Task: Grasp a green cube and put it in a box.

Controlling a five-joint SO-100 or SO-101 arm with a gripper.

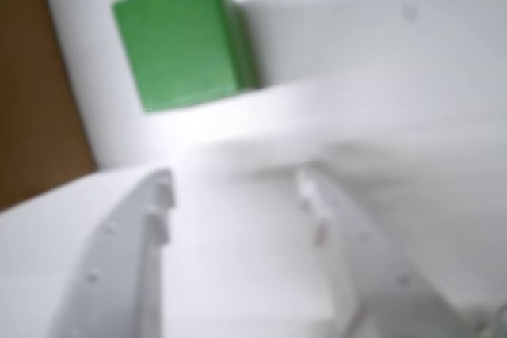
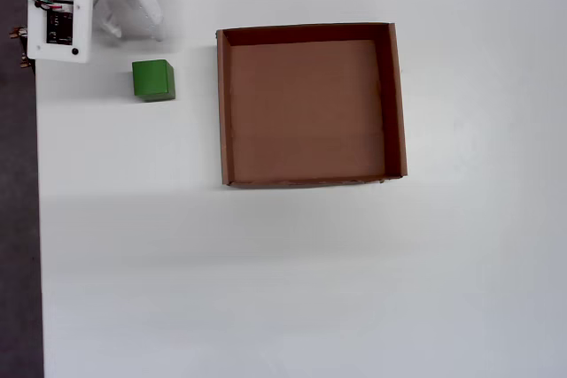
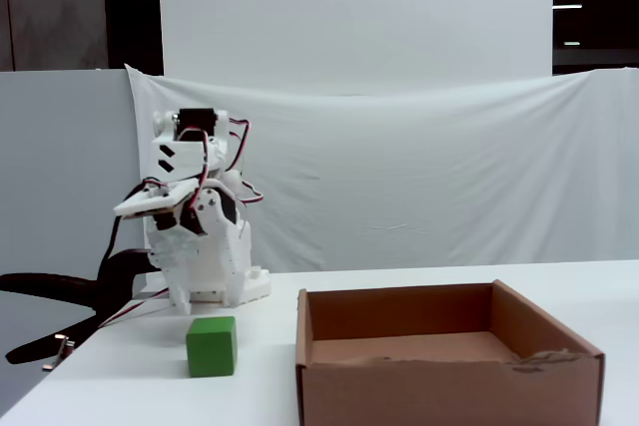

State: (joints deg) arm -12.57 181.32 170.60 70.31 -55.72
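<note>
The green cube (image 1: pixel 181 39) lies on the white table, ahead of my gripper (image 1: pixel 234 184) and a little to the left in the wrist view. The two white fingers stand apart with only bare table between them; the gripper is open and clear of the cube. In the overhead view the cube (image 2: pixel 152 80) sits left of the box (image 2: pixel 223 104), with the gripper (image 2: pixel 146 19) a short way above it near the arm's base. The fixed view shows the cube (image 3: pixel 212 345) beside the brown cardboard box (image 3: pixel 439 386), and the arm folded with the gripper (image 3: pixel 135 207) raised above the table.
The box's brown wall (image 1: pixel 32 93) fills the left edge of the wrist view. The arm's base and control board (image 2: pixel 58 28) stand at the table's top left corner. The table's left edge (image 2: pixel 37 219) runs just left of the cube. A white cloth backdrop (image 3: pixel 399 167) hangs behind.
</note>
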